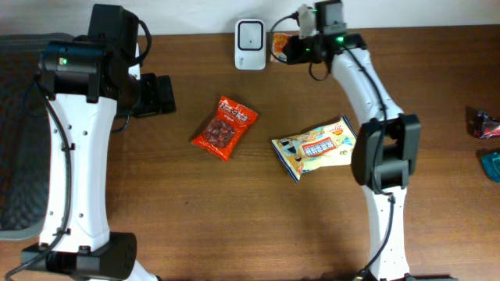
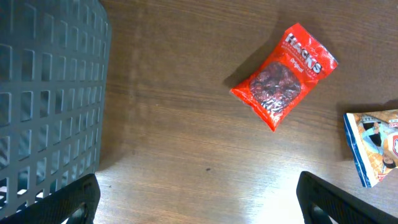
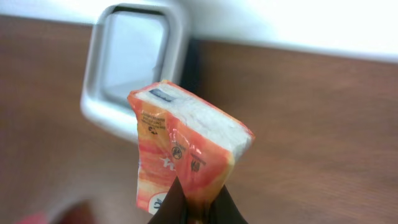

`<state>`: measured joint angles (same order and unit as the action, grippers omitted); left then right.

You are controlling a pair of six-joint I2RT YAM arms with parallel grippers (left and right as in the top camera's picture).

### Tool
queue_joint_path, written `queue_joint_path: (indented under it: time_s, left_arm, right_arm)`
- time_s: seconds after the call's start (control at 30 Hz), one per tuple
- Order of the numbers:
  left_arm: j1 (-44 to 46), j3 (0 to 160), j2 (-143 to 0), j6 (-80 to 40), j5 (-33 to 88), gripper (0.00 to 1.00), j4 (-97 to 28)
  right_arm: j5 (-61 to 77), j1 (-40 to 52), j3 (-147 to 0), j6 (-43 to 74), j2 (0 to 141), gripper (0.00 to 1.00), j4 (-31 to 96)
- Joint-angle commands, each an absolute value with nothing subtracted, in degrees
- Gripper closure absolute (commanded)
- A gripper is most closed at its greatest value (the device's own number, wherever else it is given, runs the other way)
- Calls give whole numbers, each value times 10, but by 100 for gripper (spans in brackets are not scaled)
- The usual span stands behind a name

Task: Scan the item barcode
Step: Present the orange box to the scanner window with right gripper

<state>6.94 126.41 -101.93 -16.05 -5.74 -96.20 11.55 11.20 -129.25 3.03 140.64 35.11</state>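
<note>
- Right hand [image 3: 191, 208] pinches the orange packet [image 3: 186, 149] by one edge, facing the scanner [image 3: 134, 62].
- Packet looks light, crinkly and slippery; best held at an edge, barcode uncovered.
- Left hand [image 2: 199, 205] hangs open.

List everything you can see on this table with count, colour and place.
white plastic barcode scanner: one, white, far edge
orange plastic snack packet: one, orange, held beside scanner
red Hacks candy bag: one, red, table centre
yellow and blue snack bag: one, yellow-blue, right of centre
dark grey mesh basket: one, grey, left edge
small crinkled wrappers: two, dark red and teal, right edge
left end effector: one, black, open, near basket
right end effector: one, black, shut on orange packet
</note>
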Motion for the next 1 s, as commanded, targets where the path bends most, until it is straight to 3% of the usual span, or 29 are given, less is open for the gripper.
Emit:
queue_joint_path:
  time_s: [0.0,0.07,0.17,0.4,0.73,0.9,0.97]
  left_arm:
    - [66,1263,-1016,-165,-52,1,-961]
    - [66,1263,-1016,-164,-52,1,-961]
    - [66,1263,-1016,-164,-52,1,-961]
    - [66,1263,-1016,-164,-52,1,-961]
    - [66,1263,-1016,-164,-52,1,-961]
    - [66,1263,-1016,-164,-52,1,-961]
    - [66,1263,-1016,-164,-52,1,-961]
  right_arm:
    - [-228,193,-1313,-144,1401,96,311]
    - [-295,222,-1313,-271,1408,96,256]
    - [-251,241,-1313,-444,1419,96,213]
    - [-207,243,-1313,-499,1448,96,168]
    - [-197,251,-1313,-494,1451,96,142]
    - [-307,239,-1313,-394,1450,96,116]
    - [-366,216,-1314,-277,1438,96,129]
